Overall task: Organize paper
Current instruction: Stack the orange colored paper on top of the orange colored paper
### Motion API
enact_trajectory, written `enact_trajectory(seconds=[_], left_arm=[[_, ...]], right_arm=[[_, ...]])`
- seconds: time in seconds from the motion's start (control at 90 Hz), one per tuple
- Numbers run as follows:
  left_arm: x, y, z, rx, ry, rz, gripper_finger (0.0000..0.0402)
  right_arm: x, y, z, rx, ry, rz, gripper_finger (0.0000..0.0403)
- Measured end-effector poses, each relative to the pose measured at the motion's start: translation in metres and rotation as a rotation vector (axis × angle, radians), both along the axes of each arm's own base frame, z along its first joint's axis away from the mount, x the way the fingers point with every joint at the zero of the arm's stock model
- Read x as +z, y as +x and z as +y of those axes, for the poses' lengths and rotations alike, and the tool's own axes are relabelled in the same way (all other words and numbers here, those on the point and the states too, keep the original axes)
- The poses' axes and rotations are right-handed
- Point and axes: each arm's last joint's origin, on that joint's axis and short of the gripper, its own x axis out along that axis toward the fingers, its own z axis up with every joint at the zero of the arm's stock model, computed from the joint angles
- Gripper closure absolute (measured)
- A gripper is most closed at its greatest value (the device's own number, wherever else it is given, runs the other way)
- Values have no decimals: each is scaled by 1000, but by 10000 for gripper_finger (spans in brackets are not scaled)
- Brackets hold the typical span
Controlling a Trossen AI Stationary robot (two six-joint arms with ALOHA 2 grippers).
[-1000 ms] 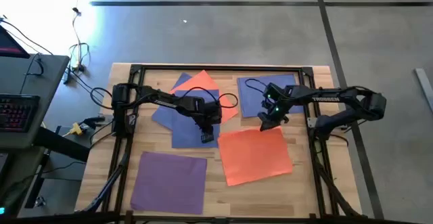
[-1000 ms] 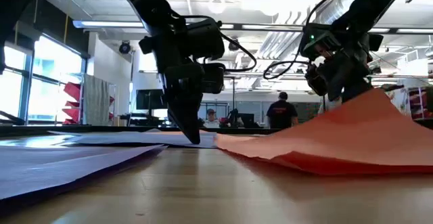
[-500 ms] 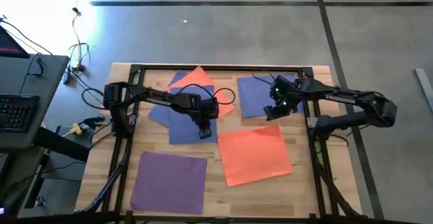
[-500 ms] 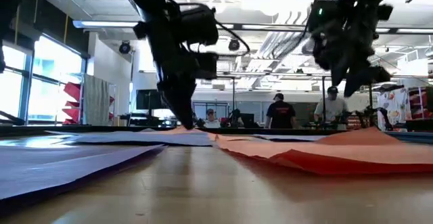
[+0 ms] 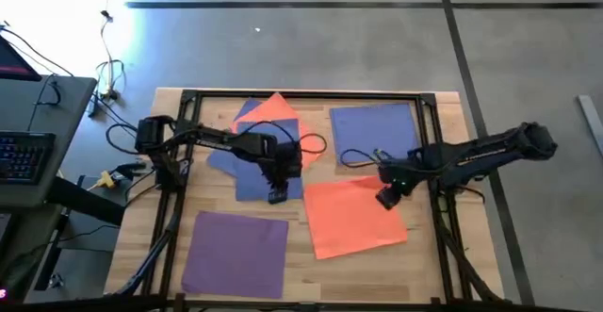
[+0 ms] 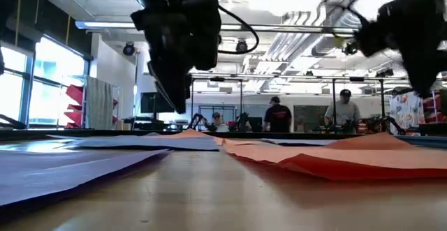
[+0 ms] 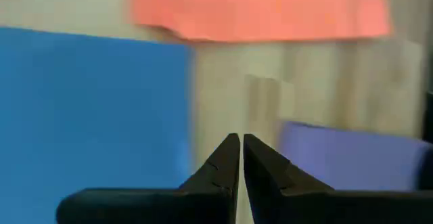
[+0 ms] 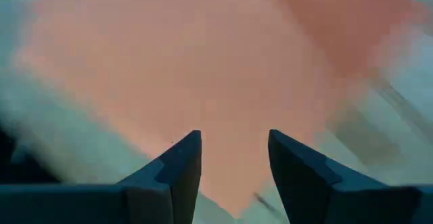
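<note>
Several sheets of paper lie flat on the wooden table. There is an orange sheet (image 5: 356, 216) near the middle and a purple sheet (image 5: 236, 253) at the near left. A blue sheet (image 5: 375, 131) lies at the far right. A blue sheet (image 5: 252, 172) left of centre overlaps another orange sheet (image 5: 279, 110). My left gripper (image 5: 276, 196) is shut and hangs above the left blue sheet's near edge, clear of it (image 6: 173, 104). My right gripper (image 5: 386, 199) stands open above the middle orange sheet's far right corner (image 8: 233, 149).
A black metal frame (image 5: 301, 93) runs round the table's edges. Bare wood (image 5: 301, 255) shows between the purple and orange sheets. People stand in the room beyond the far edge (image 6: 279, 116). A desk with a keyboard (image 5: 24, 156) stands left of the table.
The middle orange sheet's far edge, raised under my right gripper a second ago, has dropped flat. The right gripper went up and toward the far edge, then came back toward the near right. My left gripper has risen off the blue sheet.
</note>
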Motion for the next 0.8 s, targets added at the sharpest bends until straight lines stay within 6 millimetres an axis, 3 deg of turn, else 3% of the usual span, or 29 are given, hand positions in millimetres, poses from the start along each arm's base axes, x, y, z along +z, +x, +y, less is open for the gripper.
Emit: enact_trajectory(seconds=[0.133, 0.356, 0.511, 0.678, 0.8], left_arm=[[-5, 9, -16, -6, -13, -39, 402], [-43, 26, -20, 81, -59, 11, 402], [-56, 30, -19, 101, -68, 21, 402], [-64, 36, -15, 152, -93, 16, 402], [-69, 41, -13, 185, -109, -10, 401]], right_arm=[[-9, -11, -6, -142, -86, 109, 249], [-50, -18, -15, -307, -50, 114, 256], [-64, -25, -16, -358, -56, 130, 302], [-71, -25, -16, -374, -65, 100, 386], [-74, -23, -13, -385, -71, 104, 394]])
